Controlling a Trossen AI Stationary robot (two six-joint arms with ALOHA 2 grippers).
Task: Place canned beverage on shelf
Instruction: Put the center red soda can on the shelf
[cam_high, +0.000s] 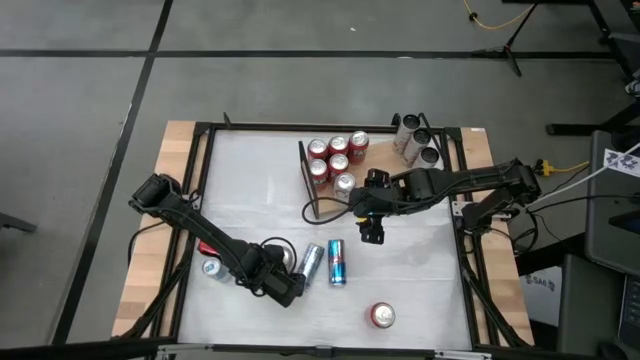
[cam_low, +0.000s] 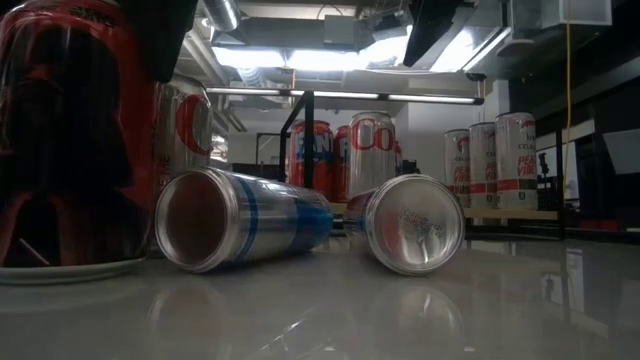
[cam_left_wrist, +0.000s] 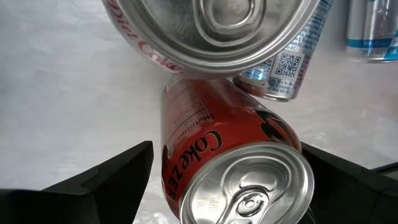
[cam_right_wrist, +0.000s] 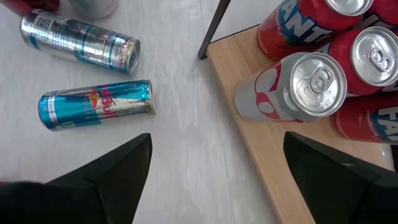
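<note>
A white counter (cam_high: 420, 290) seen from above, with two dark robot arms reaching in from either side.

The left gripper (cam_high: 283, 287) is low over the near left part of the counter. Its jaws are spread wide. In the left wrist view, a red Coke Zero can (cam_left_wrist: 233, 168) sits between the two dark fingers (cam_left_wrist: 106, 180), with a clear gap only on its left side; the jaws are around it but not touching it. Just beyond that can is a silver Diet Coke can (cam_left_wrist: 211, 31), and beside that a slim silver-and-blue can (cam_high: 311, 261) lies on its side.

A blue-and-silver energy drink can (cam_high: 337, 262) lies on its side just right of the slim can. One red can (cam_high: 382, 316) stands alone near the counter's front edge. Another can (cam_high: 211, 268) sits left of the left arm.

The shelf (cam_right_wrist: 273, 165) is a light-brown wooden board at the back centre of the counter, with a thin dark rail (cam_high: 302, 180) along its left edge. Nine cans stand on it: red Fanta cans (cam_right_wrist: 298, 22), a silver can (cam_right_wrist: 292, 87) at the front left, and three tall cans.

The right gripper (cam_high: 372, 232) hovers just in front of the shelf's front edge, beside the silver can. Its jaws are spread and empty.

The three tall cans (cam_high: 416, 138) stand at the back right corner of the shelf.
</note>
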